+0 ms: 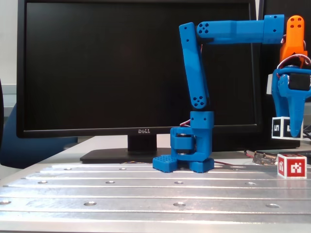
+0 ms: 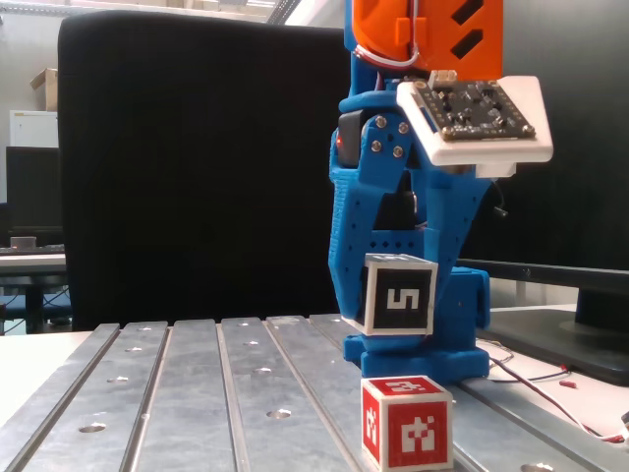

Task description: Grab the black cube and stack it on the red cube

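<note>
Both fixed views put the red cube point(image 2: 407, 423) nearest, resting alone on the slotted metal table point(image 2: 197, 393). Above it, clear of its top, hangs the black cube point(image 2: 398, 295), pinched in the blue gripper point(image 2: 393, 295), whose fingers are pressed against its sides. Grabbing and lifting look done; lowering and releasing remain. Farthest back stands the dark monitor point(image 1: 121, 73).

Clear air gap btwn held black cube point(image 2: 398, 295) & red cube point(image 2: 407, 423).
</note>
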Motion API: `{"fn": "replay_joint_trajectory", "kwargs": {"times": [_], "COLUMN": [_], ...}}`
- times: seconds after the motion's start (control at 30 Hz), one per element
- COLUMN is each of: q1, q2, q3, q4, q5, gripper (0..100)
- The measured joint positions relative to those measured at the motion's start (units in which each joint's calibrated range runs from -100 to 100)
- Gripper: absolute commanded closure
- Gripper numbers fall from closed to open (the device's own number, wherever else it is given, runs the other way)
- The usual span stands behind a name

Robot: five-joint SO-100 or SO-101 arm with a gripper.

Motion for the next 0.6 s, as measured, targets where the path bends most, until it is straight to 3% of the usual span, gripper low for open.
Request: {"fn": "replay_joint_trajectory", "kwargs": {"times": [0.6], "q1": [-1.0], "q2": [0.0], "q3": [6.7], "q4": [-4.7], "q5": [0.0], "gripper": [82]}}
